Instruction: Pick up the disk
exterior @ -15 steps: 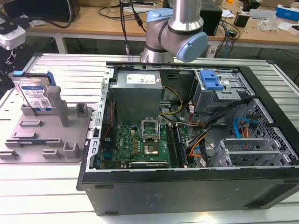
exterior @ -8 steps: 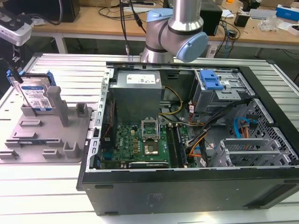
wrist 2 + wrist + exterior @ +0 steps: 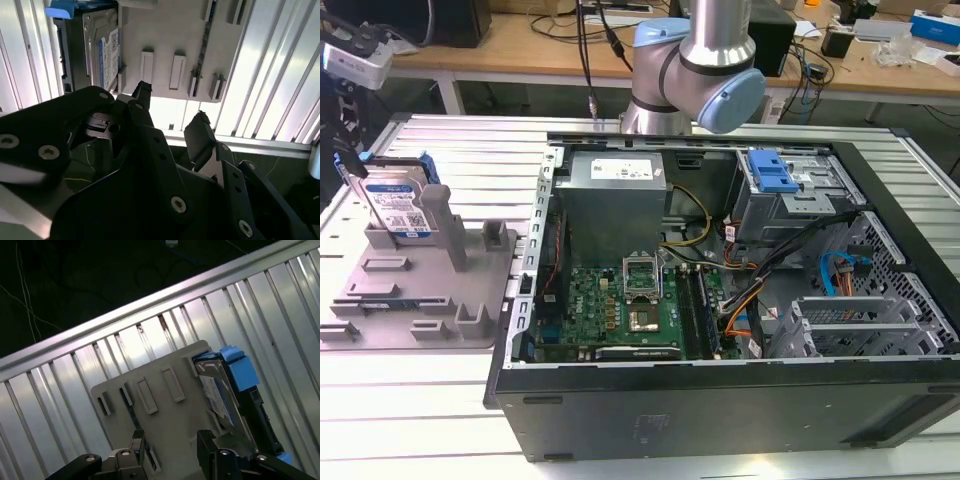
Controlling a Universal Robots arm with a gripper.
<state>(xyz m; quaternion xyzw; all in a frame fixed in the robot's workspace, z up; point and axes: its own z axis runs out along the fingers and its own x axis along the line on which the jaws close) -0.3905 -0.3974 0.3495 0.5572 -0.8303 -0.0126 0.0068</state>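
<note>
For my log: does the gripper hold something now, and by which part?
Nothing is held: the gripper is open, and the disk stands in the grey fixture.

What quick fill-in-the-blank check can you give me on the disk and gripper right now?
1. The disk stands ____, not flat, in the grey fixture.
2. The gripper is ____ and holds nothing.
3. In the exterior view, the fixture sits on the view's ____, beside the open computer case.

Missing words: upright; open; left.
</note>
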